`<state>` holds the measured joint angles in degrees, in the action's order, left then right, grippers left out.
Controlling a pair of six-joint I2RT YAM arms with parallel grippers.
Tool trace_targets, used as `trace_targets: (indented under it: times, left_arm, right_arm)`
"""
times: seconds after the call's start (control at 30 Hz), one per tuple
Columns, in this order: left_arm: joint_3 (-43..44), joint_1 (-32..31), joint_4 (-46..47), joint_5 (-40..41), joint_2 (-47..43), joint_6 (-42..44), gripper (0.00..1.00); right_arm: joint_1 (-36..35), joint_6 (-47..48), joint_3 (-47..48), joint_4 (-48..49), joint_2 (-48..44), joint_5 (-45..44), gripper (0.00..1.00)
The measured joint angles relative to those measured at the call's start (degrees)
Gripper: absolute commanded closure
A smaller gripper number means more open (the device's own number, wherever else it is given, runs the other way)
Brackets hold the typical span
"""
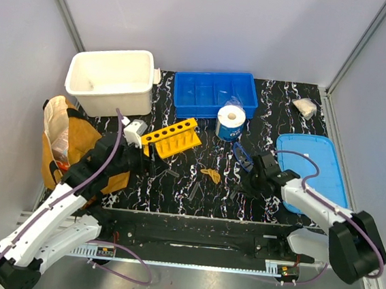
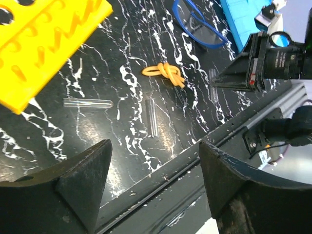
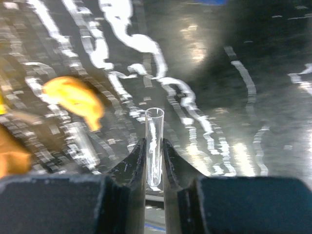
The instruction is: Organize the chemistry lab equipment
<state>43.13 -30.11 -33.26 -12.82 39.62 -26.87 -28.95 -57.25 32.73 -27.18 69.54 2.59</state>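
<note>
Top view: rack (image 1: 172,137) sits well left of the right gripper (image 1: 247,180), nearer the left gripper (image 1: 154,163) — left wrist: jaws wide open, two loose tubes (image 2: 87,103) ahead — right wrist: jaws pinch a tube (image 3: 155,122) pointing straight out.

The rack (image 1: 172,138) lies on the table (image 1: 262,134), left of its middle. Behind the rack to the left stands the tub (image 1: 113,53), and behind it to the right sits the divided tray (image 1: 217,76). The paper roll (image 1: 230,123) stands just right of the rack, close before the tray. The bag (image 1: 67,139) is left of the rack, at the table's edge. Before the rack lie two tubes (image 2: 87,103), apart from each other, with the knotted piece (image 1: 210,175) to their right. The goggles (image 1: 241,156) lie right of the rack, past the knotted piece. Farther right, a third tube (image 3: 154,141) sits between the fingers of the right gripper (image 3: 154,148). The flat lid (image 1: 311,171) lies farthest right of the rack.
</note>
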Motion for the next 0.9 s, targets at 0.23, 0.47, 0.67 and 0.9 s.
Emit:
trace_targets:
  times: [0.23, 0.47, 0.67, 0.9]
  left_arm:
    - [-1.2, -1.0, 6.0, -4.1, 5.3, -3.7, 0.31]
    - [2.9, -10.3, 9.8, 2.1, 13.7, -5.2, 0.32]
    - [6.8, -17.8, 18.2, 8.0, 21.0, -5.2, 0.35]
    - [7.3, -19.9, 25.7, 10.5, 28.4, -6.2, 0.4]
  right_arm:
    - [-0.3, -13.4, -3.0, 12.6, -9.9, 6.4, 0.85]
    - [-0.4, -23.3, -3.0, 23.3, -11.1, 8.0, 0.85]
    - [-0.4, -31.0, -3.1, 34.2, -8.9, 8.5, 0.84]
    - [-0.5, -37.5, -4.3, 42.7, -6.6, 9.0, 0.85]
